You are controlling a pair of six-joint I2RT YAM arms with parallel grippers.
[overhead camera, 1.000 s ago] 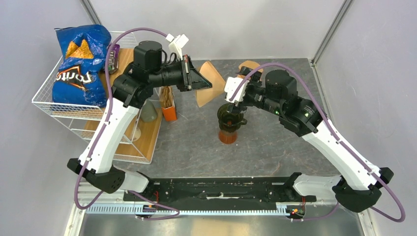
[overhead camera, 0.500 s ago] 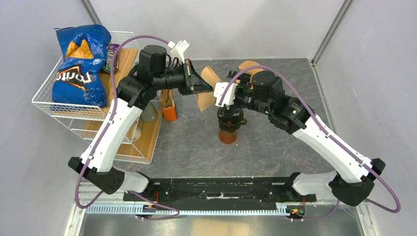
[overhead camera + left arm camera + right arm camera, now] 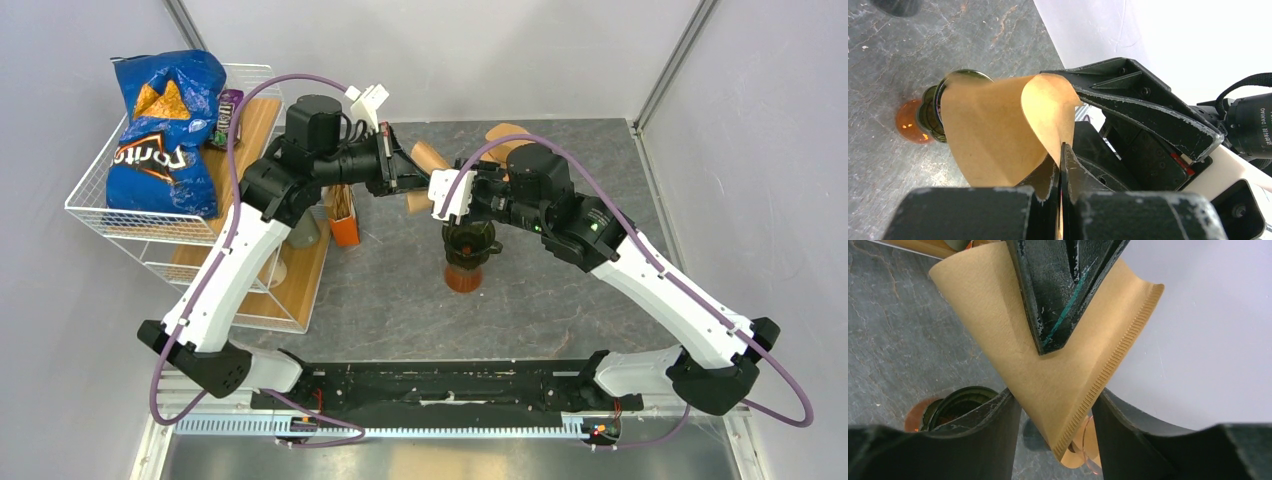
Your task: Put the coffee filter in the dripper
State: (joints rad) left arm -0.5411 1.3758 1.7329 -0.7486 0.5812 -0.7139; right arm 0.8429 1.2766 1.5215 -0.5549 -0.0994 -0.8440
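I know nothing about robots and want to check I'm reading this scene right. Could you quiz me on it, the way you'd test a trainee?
1. True or false: the coffee filter already sits in the dripper.
2. Which arm's gripper pinches the filter: A left, B right, C neither?
3. What brand is the blue bag in the wire basket?

Key
1. False: the filter is held in the air above the table, and the dripper has nothing in it.
2. A: the left gripper is shut on it, while the right gripper has its jaws apart on either side of the filter's narrow end.
3. Doritos.
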